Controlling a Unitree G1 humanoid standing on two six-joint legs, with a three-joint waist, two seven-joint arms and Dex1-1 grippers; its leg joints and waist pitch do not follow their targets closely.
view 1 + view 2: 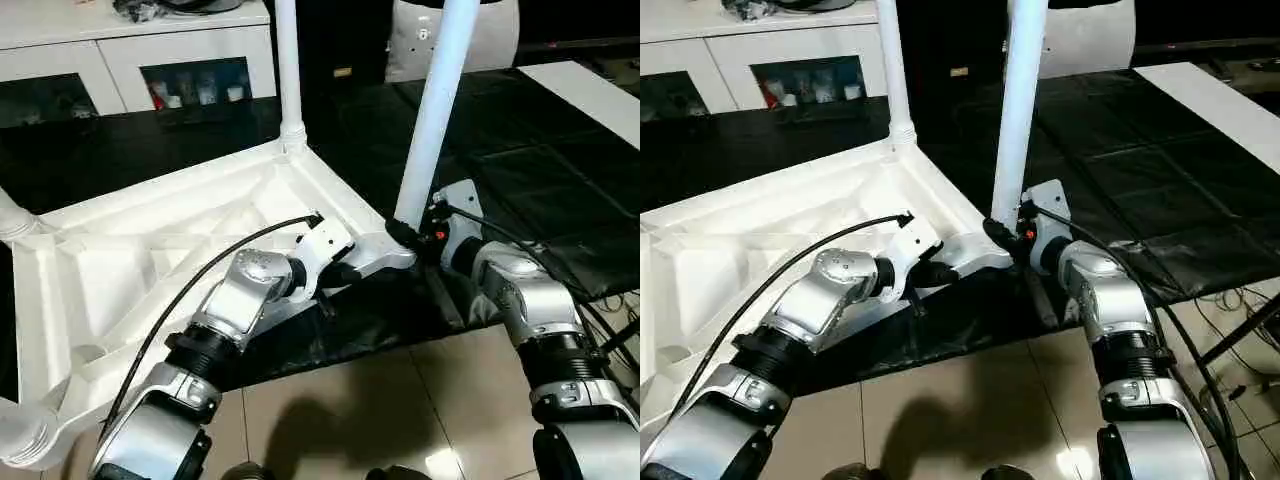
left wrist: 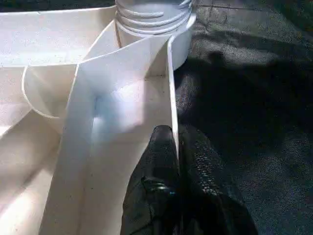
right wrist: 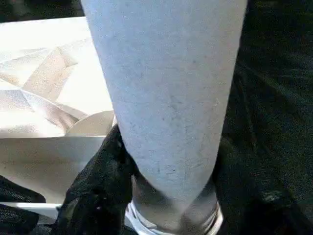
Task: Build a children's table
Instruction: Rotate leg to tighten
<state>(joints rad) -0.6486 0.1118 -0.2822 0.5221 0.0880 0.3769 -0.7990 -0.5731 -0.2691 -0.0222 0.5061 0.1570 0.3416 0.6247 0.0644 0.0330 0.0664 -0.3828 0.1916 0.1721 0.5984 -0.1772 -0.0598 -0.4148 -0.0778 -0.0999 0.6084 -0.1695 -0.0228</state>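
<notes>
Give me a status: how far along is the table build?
Done: the tabletop lies underside up, with the far leg upright in its corner and leg ends at two left corners. In hand: the right gripper clasps the near leg at its base, leaning in the socket; the left gripper pinches the rim. Left: straighten, seat, flip.

A white table leg (image 3: 166, 98) stands between the right gripper's (image 3: 166, 196) black fingers (image 3: 93, 191), at the upturned tabletop's (image 3: 44, 98) corner socket.
</notes>
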